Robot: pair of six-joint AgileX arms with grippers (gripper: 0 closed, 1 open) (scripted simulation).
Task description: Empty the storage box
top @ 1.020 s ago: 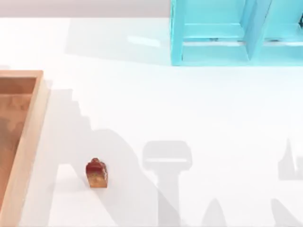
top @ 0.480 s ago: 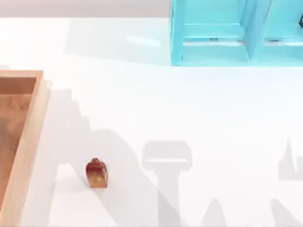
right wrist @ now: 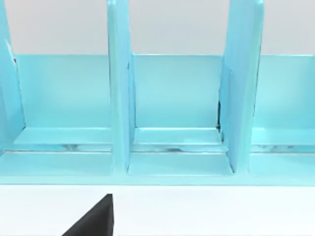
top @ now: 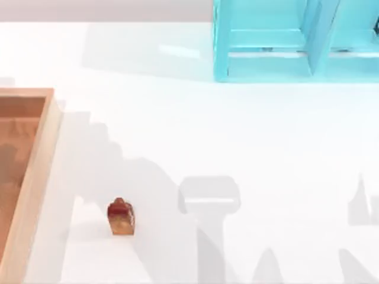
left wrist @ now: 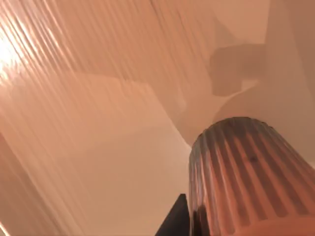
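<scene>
Light tan wood frames the storage box (top: 37, 177), which lies at the left edge of the white table (top: 237, 136), its orange-brown floor running out past the top view's left border. Just outside its right wall, near the front of the table, a small red-brown and amber block (top: 121, 217) stands upright on the bare surface, apart from the rim. At the back right sits the turquoise-blue shelf unit (top: 266, 41), its upright dividers splitting it into open compartments. The left arm is down close over the box: its wrist camera looks along the streaked wooden floor (left wrist: 98, 108) from very near, and a ribbed, round brown object (left wrist: 246, 177) stands right in front of the lens beside a dark finger tip (left wrist: 174, 221). Whether that gripper is closed on the ribbed piece or merely next to it I cannot tell. The right arm points level at the shelf unit (right wrist: 172, 98) from the table side, with one dark finger tip (right wrist: 96, 219) low in its wrist view; I cannot tell how its fingers stand either
</scene>
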